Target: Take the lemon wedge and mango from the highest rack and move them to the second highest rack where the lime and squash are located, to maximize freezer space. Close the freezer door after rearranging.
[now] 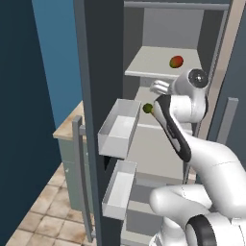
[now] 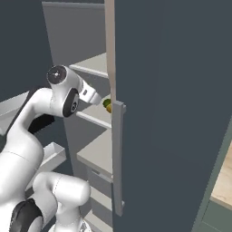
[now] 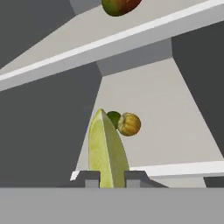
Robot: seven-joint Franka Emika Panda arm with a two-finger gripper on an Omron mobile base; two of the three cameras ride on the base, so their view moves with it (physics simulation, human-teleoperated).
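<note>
On my left base feed the mango (image 1: 177, 61) sits alone on the highest rack (image 1: 153, 65), above my arm. On the right base feed the lime (image 2: 107, 103) peeks past the cabinet edge. On the hand feed my gripper (image 3: 111, 178) pinches the lemon wedge (image 3: 106, 151), long axis along the fingers, tip pointing toward the squash (image 3: 129, 124) on the second highest rack (image 3: 166, 131).
</note>
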